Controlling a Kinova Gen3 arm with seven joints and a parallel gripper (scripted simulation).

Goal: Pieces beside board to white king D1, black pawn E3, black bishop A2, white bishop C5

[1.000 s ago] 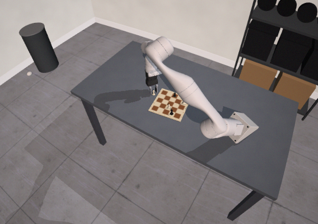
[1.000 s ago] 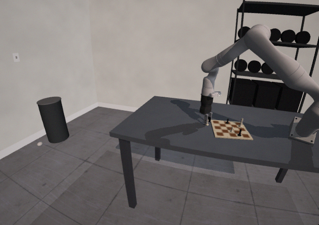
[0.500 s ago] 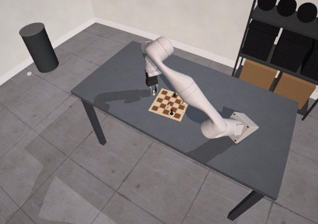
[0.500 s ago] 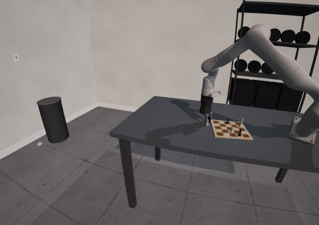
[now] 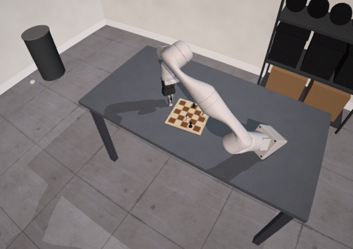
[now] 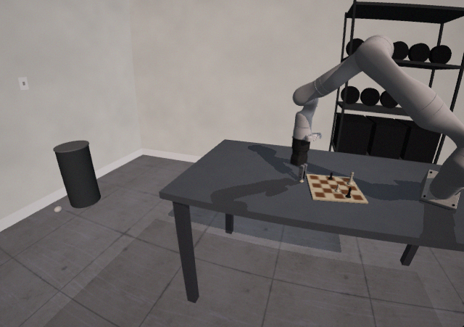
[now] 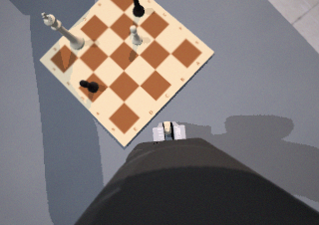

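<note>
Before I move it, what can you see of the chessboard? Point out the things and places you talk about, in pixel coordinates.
The flat, square brown-and-cream chessboard (image 5: pixel 171 120) (image 6: pixel 320 195) (image 7: pixel 124 86) has five-by-five squares, a matte look and a cream border with small markings. It lies on the dark grey table (image 5: pixel 271 178) (image 6: pixel 243 166) (image 7: pixel 249 86). Two white chess pieces (image 5: pixel 187 118) (image 6: pixel 337 189) (image 7: pixel 137 37) and two black chess pieces (image 5: pixel 190 125) (image 6: pixel 349 193) (image 7: pixel 139 10) stand on it.

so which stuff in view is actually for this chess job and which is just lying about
For the job:
- chessboard
- white king, smaller white piece and two black pieces on it
- gripper and the white piece between its fingers

Just about:
- black bin
- small white object on the floor
- storage rack and its contents
</note>
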